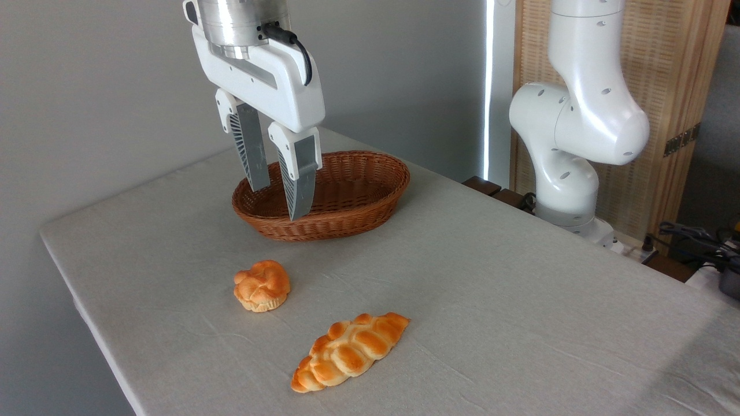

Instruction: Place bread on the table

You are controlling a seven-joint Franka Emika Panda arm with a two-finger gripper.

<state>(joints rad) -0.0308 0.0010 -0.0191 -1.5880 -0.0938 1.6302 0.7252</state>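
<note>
No text, label, brand, number or sign can be read anywhere in the view.
</note>
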